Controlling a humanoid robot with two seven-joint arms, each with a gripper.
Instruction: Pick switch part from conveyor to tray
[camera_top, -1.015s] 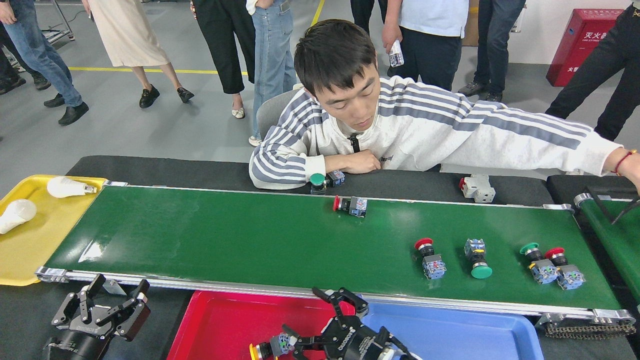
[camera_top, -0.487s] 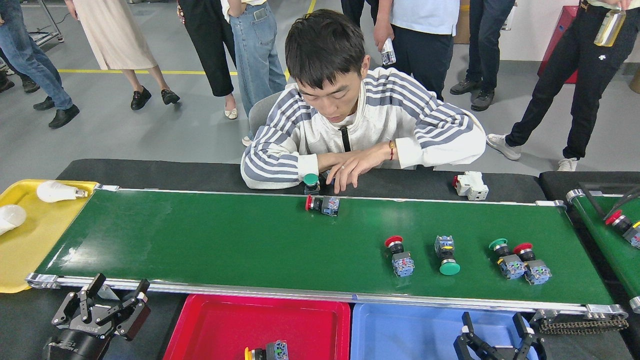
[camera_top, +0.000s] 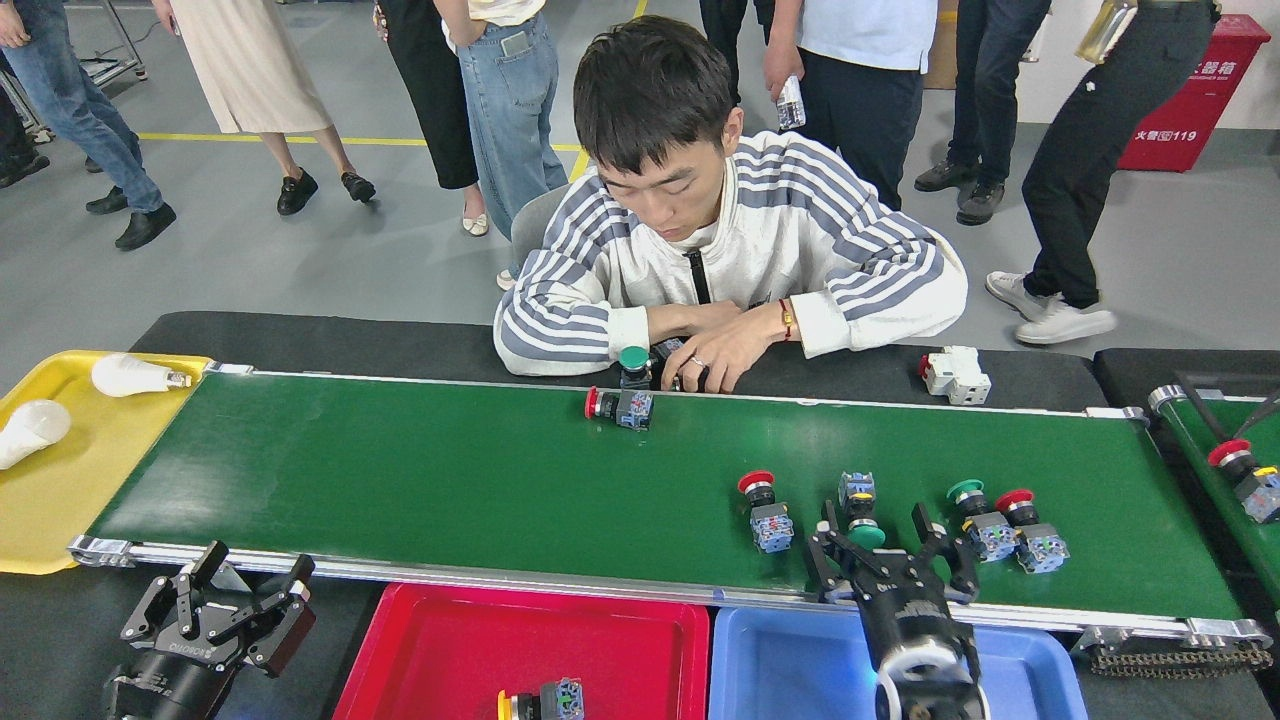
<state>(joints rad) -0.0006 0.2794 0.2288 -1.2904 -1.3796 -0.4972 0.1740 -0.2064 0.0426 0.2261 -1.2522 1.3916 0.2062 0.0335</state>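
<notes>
The conveyor (camera_top: 450, 480) runs across the middle of the frame, its silver rail along the near edge. In the lower right, the right gripper (camera_top: 878, 535) reaches over that rail with its fingers (camera_top: 925, 522) spread apart on either side of a green-capped switch part (camera_top: 860, 512), which lies on the belt with its cap toward the bottom of the frame; whether the fingers touch it cannot be told. Just left of it lies a red-capped switch part (camera_top: 765, 510), and to the right a green-and-red pair (camera_top: 1005, 520) lies touching side by side. Another red-capped one (camera_top: 618, 406) lies near the belt's far edge at centre.

The left gripper (camera_top: 235, 615) hangs at the lower left, below the rail and over the dark counter (camera_top: 330, 340), fingers apart and empty.

Along the bottom edge, a red tray (camera_top: 450, 650) holds a yellow-capped switch part (camera_top: 540, 700), and a blue tray (camera_top: 790, 665) sits just right of it. A yellow tray (camera_top: 60, 490) with two white bulbs (camera_top: 130, 374) sits at the left end. A person in a striped top (camera_top: 760, 250) leans on the counter behind the belt.
</notes>
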